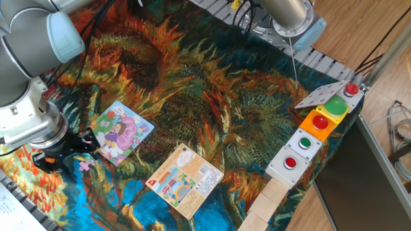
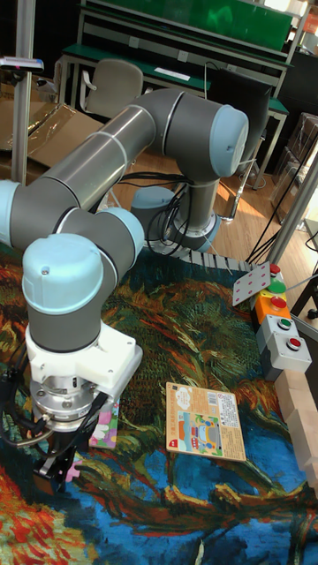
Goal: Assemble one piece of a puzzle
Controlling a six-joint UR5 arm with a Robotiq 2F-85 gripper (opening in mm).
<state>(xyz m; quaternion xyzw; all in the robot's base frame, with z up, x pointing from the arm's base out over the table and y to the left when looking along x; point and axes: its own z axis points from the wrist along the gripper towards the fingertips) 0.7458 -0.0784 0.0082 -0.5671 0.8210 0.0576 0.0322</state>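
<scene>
At the tabletop's (image 1: 212, 96) near-left corner, gripper (image 1: 69, 151) stands parted, holding nothing — the piece (image 1: 85, 165) lies on the cloth just beside it, near the puzzle (image 1: 118, 133) — apart from its lower edge.

Green workbench (image 2: 177, 35), chair (image 2: 113, 84) behind

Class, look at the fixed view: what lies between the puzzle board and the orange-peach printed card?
Only bare painted cloth separates the puzzle from the card; the fixed view shows this stretch clearly.
</scene>
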